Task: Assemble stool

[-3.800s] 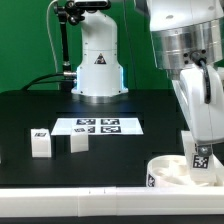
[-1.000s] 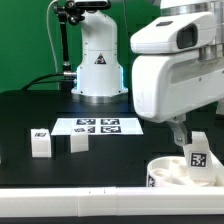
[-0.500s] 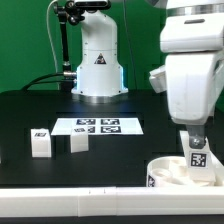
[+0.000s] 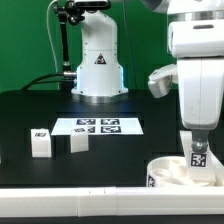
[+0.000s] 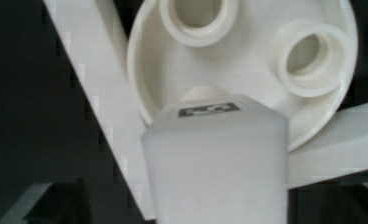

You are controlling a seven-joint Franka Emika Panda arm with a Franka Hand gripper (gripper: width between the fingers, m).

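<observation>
The round white seat (image 4: 172, 173) lies at the front of the table on the exterior view's right. A white leg (image 4: 197, 157) with a tag stands upright in it. My gripper (image 4: 194, 140) comes straight down on this leg and is open around it. In the wrist view the leg (image 5: 213, 160) fills the middle, with my gripper (image 5: 207, 208) around it and the seat (image 5: 234, 55) with its round holes beyond. Two more white legs (image 4: 40, 143) (image 4: 78, 142) stand on the table at the exterior view's left.
The marker board (image 4: 98, 126) lies flat mid-table. The arm's white base (image 4: 98, 60) stands behind it. A long white bar (image 5: 92, 90) runs beside the seat in the wrist view. The arm's bulky white wrist hangs above the seat.
The wrist has turned about its vertical axis above the seat. The upright leg and the seat stay in the same place. The two loose legs have not moved.
</observation>
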